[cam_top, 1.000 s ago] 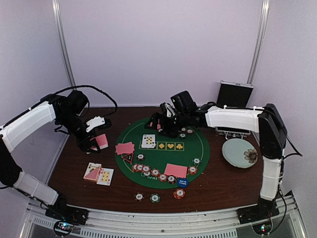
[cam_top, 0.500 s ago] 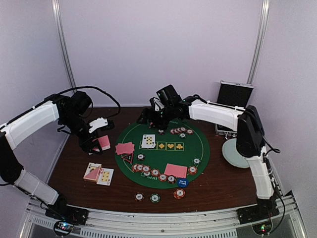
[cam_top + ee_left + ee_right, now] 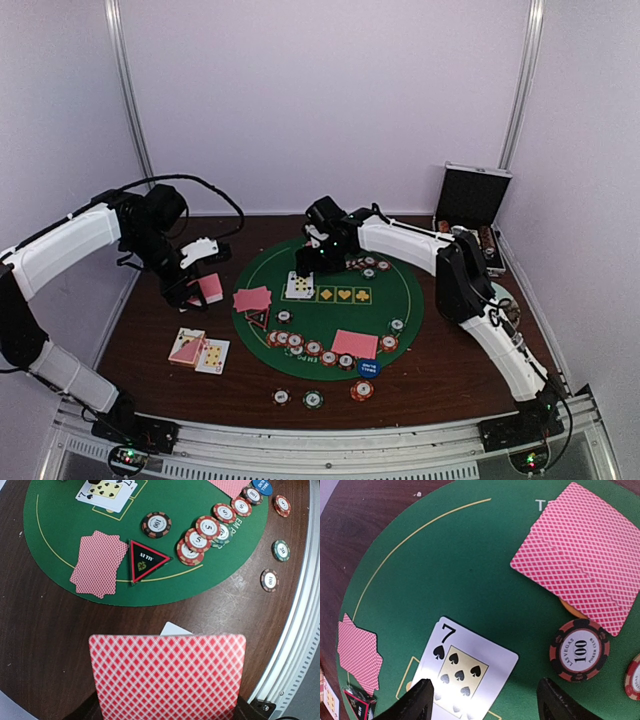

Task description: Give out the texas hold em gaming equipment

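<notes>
Dealing looks roughly half done, judging by the green felt mat (image 3: 400,290). One face-down pair (image 3: 97,562) lies at the mat's left edge. A second pair (image 3: 354,344) sits at its near edge, and a seven of spades (image 3: 465,672) lies face up on the first printed box in its middle. The other boxes beside that card are bare, so more board cards probably remain to be laid. A small heap of cards (image 3: 200,352), some face up, lies off the mat to the left.

The left gripper (image 3: 195,283) is clamped on the red-backed deck (image 3: 167,675), held off the mat's left side. The right gripper (image 3: 487,702) hangs over the seven with its jaws spread either side, gripping nothing.

A row of chips (image 3: 207,527) lines the mat's near edge and a few more (image 3: 368,266) sit at its far edge. Three loose chips (image 3: 313,399) lie just off it on the near side, seemingly unsorted.

A dark chip (image 3: 579,650) reads "LAS VEGAS 100"; others show "5", and a green chip (image 3: 281,550) shows "20". The blue dealer disc (image 3: 261,486) reads "SMALL" above a second word I cannot make out. The triangular marker (image 3: 145,560) carries lettering seen upside down, likely "ALL IN".
</notes>
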Controlling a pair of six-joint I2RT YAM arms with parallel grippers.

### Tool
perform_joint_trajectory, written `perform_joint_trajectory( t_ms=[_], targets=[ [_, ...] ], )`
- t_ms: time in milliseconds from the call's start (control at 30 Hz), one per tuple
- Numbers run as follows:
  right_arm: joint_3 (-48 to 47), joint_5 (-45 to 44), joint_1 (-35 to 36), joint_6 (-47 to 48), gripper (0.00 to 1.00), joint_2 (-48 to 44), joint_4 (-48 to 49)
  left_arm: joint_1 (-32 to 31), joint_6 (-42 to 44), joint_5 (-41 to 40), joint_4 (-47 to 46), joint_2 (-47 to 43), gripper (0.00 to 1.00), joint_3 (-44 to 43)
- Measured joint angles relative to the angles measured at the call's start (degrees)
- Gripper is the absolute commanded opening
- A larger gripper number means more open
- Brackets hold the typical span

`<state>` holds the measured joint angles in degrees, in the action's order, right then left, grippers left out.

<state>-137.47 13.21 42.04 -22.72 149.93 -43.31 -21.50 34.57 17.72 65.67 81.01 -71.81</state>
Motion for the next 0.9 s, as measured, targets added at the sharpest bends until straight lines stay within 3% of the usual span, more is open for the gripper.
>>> perform_joint_trajectory(
  t_ms=[367,733,900],
  targets=[
    [-0.59,-8.52,1.73,6.03,0.65,0.94,-0.22,0.0,0.0,-0.42,-0.02,0.46,0.0,0.0],
    [-0.42,-11.17,4.26,6.93,0.61,1.64,0.33,0.0,0.0,-1.09,-0.02,0.46,0.0,0.0],
    [4.83,-12.2,4.33,7.26,0.58,-0.61,3.91,0.0,0.0,-1.18,-0.02,0.46,0.0,0.0]
  ],
)
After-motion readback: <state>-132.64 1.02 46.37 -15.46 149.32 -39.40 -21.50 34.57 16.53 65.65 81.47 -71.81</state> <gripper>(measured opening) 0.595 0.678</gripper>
